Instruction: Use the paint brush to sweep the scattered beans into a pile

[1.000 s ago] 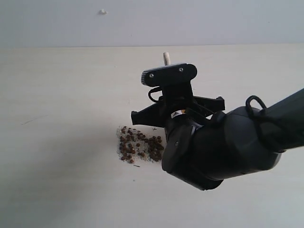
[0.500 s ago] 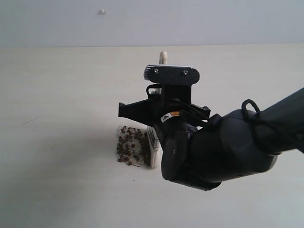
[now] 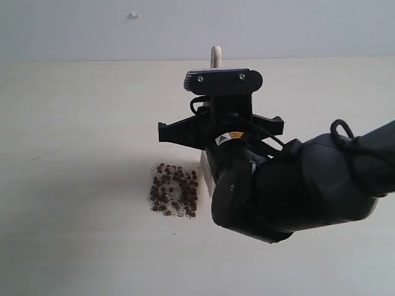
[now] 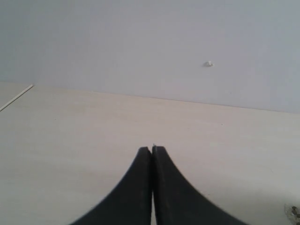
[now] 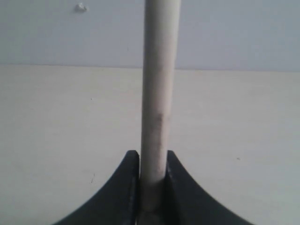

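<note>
The beans [image 3: 174, 189] lie in a tight reddish-brown patch mixed with white grains on the pale table, just left of my right arm. My right gripper [image 5: 153, 157] is shut on the paint brush handle [image 5: 159, 84], which stands up between the fingers. In the exterior view the handle's tip [image 3: 215, 55] pokes up behind the wrist camera, and a pale strip of the brush's lower end [image 3: 207, 174] shows at the beans' right edge; the rest is hidden by the arm. My left gripper [image 4: 152, 149] is shut on nothing, over bare table, with a few beans [image 4: 294, 211] at the view's corner.
The right arm [image 3: 296, 185] fills the lower right of the exterior view and covers the table behind it. The pale wooden table [image 3: 80, 123] runs back to a white wall with a small mark [image 3: 133, 15].
The right arm swept the brush leftward into the beans, then shifted slightly back to the right. The bean patch is narrower and more compact, its right edge pushed left.
</note>
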Controlling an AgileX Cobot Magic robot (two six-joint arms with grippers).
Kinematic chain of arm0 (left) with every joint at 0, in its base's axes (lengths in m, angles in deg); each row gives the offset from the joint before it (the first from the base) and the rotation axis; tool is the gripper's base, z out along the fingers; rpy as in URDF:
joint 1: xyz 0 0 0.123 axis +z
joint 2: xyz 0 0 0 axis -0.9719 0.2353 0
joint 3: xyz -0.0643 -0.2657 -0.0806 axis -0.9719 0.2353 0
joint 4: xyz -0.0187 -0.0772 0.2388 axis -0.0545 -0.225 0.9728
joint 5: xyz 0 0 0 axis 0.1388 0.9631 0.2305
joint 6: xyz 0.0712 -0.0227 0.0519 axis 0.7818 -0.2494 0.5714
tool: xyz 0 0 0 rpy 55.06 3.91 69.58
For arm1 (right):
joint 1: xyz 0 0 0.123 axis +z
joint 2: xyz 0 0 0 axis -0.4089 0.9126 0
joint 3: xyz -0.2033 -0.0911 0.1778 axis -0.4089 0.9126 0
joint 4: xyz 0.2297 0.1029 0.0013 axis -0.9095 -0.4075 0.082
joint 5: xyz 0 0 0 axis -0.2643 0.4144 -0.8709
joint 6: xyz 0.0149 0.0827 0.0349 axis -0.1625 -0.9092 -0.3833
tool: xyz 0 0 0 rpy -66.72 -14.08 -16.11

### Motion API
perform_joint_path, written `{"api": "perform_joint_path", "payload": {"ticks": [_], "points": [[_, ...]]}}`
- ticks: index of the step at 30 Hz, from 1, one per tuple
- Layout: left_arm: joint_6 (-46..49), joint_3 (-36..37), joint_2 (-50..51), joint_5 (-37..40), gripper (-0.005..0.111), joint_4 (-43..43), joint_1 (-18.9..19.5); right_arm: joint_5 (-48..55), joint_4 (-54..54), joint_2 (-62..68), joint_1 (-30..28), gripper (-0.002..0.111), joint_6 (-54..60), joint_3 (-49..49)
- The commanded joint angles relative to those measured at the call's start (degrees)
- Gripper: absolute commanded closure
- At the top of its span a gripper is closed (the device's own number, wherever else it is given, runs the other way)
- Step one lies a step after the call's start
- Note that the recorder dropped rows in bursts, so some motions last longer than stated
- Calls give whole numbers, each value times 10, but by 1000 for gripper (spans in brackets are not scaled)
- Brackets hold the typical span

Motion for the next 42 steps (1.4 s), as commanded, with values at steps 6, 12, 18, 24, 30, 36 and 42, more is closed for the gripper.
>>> {"api": "perform_joint_path", "payload": {"ticks": [6, 12, 18, 24, 30, 36, 42], "points": [[-1, 1, -3, -1, 107, -5, -3, -10, -5, -52, 1, 108, 71, 7], [-1, 1, -3, -1, 107, -5, -3, 26, -7, -53, 4, 108, 113, 9], [-1, 1, -3, -1, 107, -5, -3, 17, -97, -68, 7, 108, 265, 9], [-1, 1, -3, -1, 107, -5, -3, 57, -237, -142, 7, 108, 503, 9], [-1, 1, -3, -1, 107, -5, -3, 154, -335, -236, 2, 108, 709, 16], [-1, 1, -3, -1, 107, -5, -3, 246, -335, -327, -61, 108, 768, 21], [-1, 1, -3, -1, 107, -5, -3, 238, -215, -345, -104, 108, 919, 21]]}}
